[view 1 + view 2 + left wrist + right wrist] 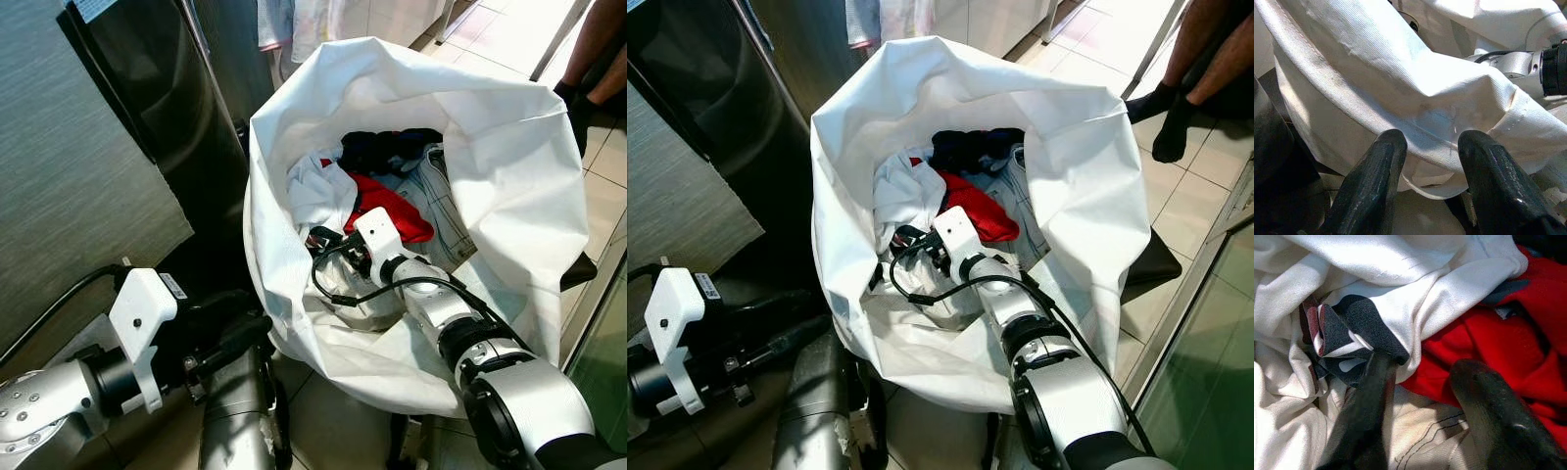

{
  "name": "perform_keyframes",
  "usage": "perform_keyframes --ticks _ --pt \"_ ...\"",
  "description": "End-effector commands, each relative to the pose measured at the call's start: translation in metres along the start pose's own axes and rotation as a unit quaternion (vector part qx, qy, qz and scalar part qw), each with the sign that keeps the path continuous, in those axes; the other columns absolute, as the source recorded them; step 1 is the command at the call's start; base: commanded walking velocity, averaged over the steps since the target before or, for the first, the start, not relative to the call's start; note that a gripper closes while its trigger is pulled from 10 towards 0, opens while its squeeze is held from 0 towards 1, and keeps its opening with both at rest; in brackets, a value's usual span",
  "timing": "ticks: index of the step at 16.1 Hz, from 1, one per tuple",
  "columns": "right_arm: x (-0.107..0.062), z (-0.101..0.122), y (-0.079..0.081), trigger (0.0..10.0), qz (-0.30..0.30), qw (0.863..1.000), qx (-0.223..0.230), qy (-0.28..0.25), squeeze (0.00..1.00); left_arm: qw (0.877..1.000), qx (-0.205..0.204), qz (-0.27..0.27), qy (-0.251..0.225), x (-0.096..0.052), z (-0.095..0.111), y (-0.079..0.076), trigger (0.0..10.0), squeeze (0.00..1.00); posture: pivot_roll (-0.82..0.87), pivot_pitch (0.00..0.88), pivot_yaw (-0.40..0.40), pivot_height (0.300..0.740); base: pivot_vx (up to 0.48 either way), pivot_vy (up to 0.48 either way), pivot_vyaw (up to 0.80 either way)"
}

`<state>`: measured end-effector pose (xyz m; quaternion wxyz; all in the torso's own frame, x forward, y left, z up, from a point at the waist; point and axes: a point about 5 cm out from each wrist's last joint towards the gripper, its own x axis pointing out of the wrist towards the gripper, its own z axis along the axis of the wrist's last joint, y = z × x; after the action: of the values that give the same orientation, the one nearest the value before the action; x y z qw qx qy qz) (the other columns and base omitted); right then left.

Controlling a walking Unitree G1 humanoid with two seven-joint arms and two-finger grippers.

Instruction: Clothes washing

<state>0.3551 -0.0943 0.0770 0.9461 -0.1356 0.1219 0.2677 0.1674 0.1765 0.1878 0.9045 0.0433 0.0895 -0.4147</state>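
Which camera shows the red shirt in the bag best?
The right wrist view: the red shirt is close up, beside the right gripper, whose fingers are open. Both eye views show it small among clothes inside the white laundry bag. The left wrist view shows bag cloth.

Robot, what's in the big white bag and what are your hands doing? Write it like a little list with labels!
Bag: white laundry bag, open on the floor
Inside: red garment, white garment, dark clothes
Right gripper: inside the bag, fingers open above the clothes
Left gripper: outside the bag, open, at its rim
Nearby: a person's legs
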Motion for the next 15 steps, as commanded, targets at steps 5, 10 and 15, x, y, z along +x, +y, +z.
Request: perform_keyframes --ticks 5,10,15 --pt "-0.001 -0.002 -0.001 0.0 0.003 1.0 0.009 0.002 0.0 1.0 -0.005 0.001 0.003 0.002 -0.002 0.0 10.0 0.0 0.26 0.285 0.084 0.538 0.0 0.0 0.0" --pt "-0.004 0.005 -0.012 0.0 -0.017 0.999 0.037 -0.031 0.0 1.0 -0.002 -0.001 -0.003 0.008 -0.002 0.003 10.0 0.0 0.23 0.258 0.069 0.538 0.0 0.0 0.0" --pt "-0.034 0.01 -0.038 0.0 -0.017 0.987 0.045 -0.151 0.0 0.999 0.005 -0.002 -0.031 0.031 -0.008 0.014 10.0 0.0 0.11 0.156 0.055 0.538 0.0 0.0 0.0"
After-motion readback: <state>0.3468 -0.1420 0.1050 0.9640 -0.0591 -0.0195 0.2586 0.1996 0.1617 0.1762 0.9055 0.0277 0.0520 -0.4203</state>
